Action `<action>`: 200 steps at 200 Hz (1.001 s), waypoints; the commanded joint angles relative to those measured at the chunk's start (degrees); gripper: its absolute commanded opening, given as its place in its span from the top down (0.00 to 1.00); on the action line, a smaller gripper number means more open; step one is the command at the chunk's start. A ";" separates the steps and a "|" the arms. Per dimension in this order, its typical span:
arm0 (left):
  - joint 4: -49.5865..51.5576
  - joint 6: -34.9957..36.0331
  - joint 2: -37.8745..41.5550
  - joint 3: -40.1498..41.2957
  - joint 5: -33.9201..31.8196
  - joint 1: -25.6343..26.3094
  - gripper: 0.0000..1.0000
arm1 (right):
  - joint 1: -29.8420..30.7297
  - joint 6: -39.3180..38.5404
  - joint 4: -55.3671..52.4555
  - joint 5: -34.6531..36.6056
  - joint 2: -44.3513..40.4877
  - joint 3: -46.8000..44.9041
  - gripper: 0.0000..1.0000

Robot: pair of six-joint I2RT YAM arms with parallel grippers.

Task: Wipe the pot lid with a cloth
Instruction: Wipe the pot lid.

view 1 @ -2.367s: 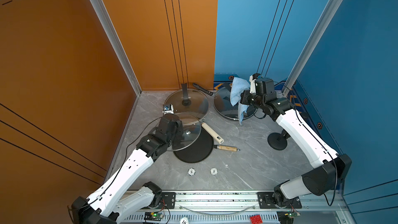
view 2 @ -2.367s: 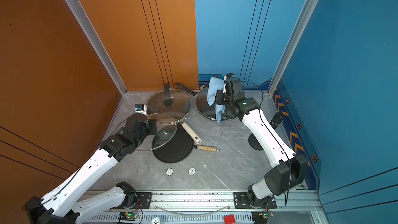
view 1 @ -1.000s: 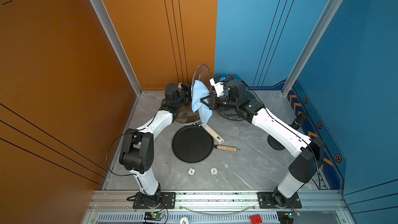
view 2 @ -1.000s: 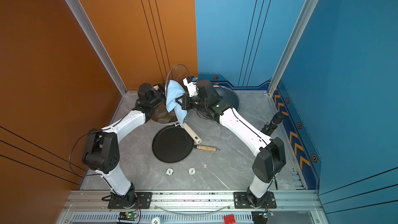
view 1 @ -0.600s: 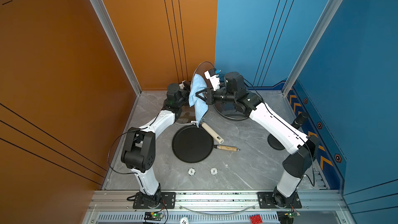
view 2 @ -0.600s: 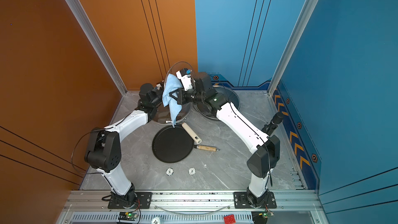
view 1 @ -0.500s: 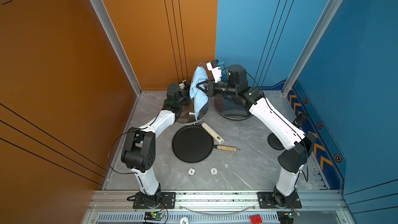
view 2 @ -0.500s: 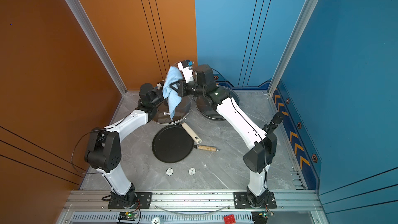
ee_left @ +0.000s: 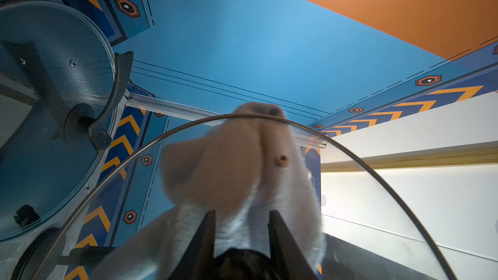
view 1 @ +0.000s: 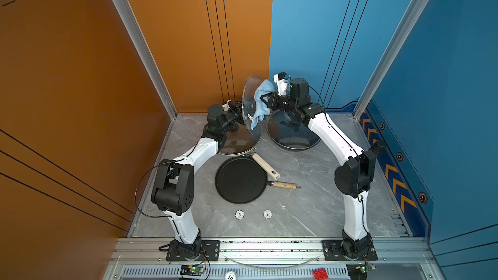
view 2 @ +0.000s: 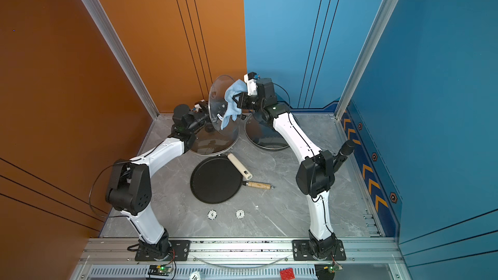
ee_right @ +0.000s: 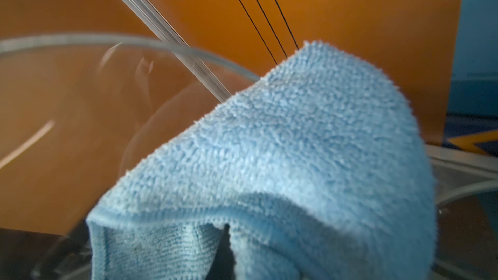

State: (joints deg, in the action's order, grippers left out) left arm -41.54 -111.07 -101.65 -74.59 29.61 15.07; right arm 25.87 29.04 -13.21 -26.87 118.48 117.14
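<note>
1. Left claw [view 1: 239,115] is pinched on the dark knob of the pot lid [view 1: 248,103]. In the left wrist view its fingers [ee_left: 208,238] flank that knob.
2. Right claw [view 1: 268,101] is pressed together on a bunched fold of the cloth [view 1: 262,92].
3. The grey marbled table [view 1: 310,211] carries everything else.
4. At the back, a lidded pan [view 1: 237,145] sits beneath the raised lid. A second lidded pan [view 1: 292,137] sits under the right arm.
5. A black flat pan [view 1: 239,179] with a wooden handle lies mid-table, and a cream handle [view 1: 265,165] crosses its rim.
6. The pot lid is clear glass and stands on edge, off the table, between the two claws in both top views.
7. The light-blue cloth lies against the lid's face away from the knob, over its upper part, with one tail hanging down.
8. Two white chips [view 1: 239,214] lie side by side near the front.
</note>
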 commanded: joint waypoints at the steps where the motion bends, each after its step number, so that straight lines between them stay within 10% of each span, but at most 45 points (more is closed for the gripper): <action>1: -9.62 -0.47 3.15 -1.93 1.29 0.27 0.71 | 0.81 0.77 0.74 4.10 -4.27 -7.28 1.00; 90: -9.75 -0.89 -1.30 -5.93 0.89 -0.09 0.71 | 3.84 3.10 8.90 2.70 -20.33 -15.22 1.00; 200: -12.01 -2.96 -5.31 -12.27 2.08 -1.09 0.70 | 10.53 1.45 2.38 1.86 -13.05 -13.23 1.00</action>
State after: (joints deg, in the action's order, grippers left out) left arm -46.06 -112.42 -107.20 -82.48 30.72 14.55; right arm 36.32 31.88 -6.50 -24.43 105.78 107.15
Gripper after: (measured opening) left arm 0.324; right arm 0.078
